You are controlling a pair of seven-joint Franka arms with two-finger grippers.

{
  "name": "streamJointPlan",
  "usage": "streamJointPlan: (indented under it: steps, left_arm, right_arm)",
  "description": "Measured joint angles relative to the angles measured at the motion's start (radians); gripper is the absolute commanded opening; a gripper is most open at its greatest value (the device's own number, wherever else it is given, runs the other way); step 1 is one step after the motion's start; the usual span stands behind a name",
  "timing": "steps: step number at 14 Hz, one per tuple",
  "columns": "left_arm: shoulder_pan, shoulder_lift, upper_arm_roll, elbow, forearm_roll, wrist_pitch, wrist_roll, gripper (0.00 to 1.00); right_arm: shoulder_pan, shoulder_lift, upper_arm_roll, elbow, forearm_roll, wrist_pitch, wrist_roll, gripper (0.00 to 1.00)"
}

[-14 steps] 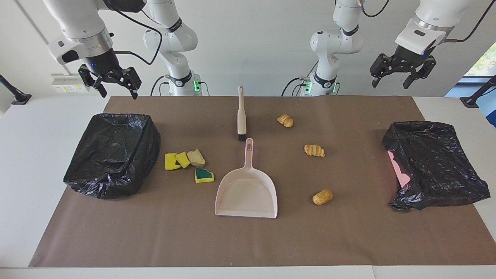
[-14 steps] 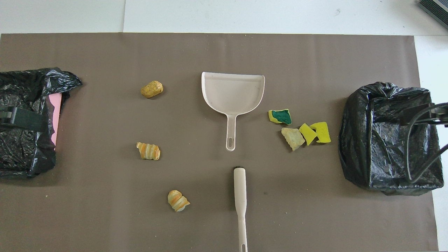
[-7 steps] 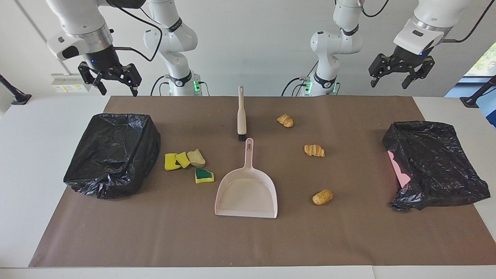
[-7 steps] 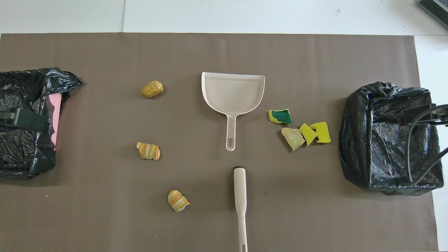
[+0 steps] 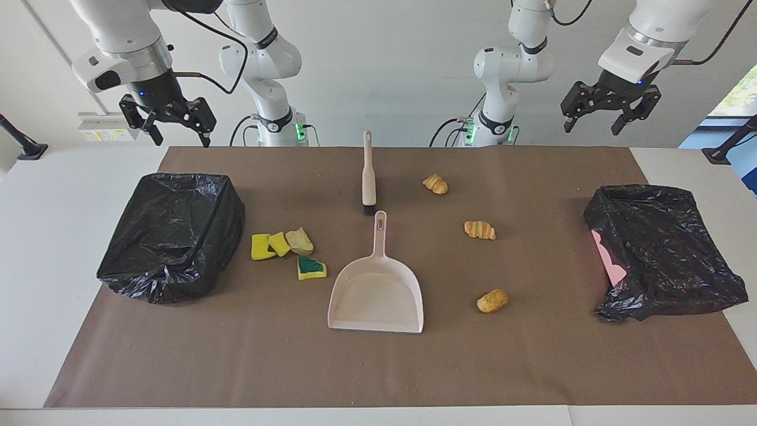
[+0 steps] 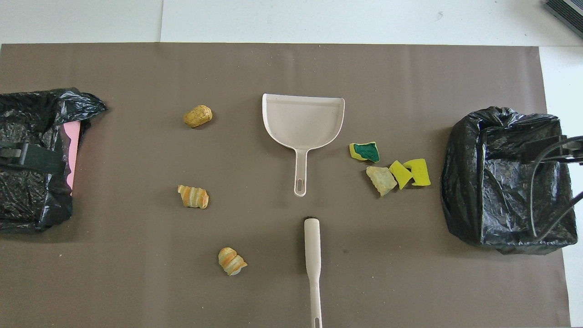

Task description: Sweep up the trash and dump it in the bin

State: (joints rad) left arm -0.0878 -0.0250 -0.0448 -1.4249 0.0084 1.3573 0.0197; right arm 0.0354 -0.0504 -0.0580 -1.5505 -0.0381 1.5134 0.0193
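Both arms have lifted slightly; the left gripper (image 5: pixel 604 116) and right gripper (image 5: pixel 172 123) hang spread, empty. Trash (image 5: pixel 287 249) lies mid-frame beside the dustpan (image 5: pixel 377 294); we should grasp the brush (image 5: pixel 368 172) squarely first.

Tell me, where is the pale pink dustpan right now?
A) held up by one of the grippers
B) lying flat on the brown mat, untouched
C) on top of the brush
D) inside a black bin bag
B: the dustpan lies flat on the mat, its handle pointing at the brush, with both grippers open and up in the air.
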Motion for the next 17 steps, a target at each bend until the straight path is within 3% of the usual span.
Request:
streamJointPlan:
  steps: [17]
  left_arm:
    - [0.0, -0.024, -0.007, -0.035, 0.0, 0.0, 0.0, 1.0]
  right_arm:
    - [-0.001, 0.0, -0.001, -0.001, 0.0, 0.002, 0.0, 1.0]
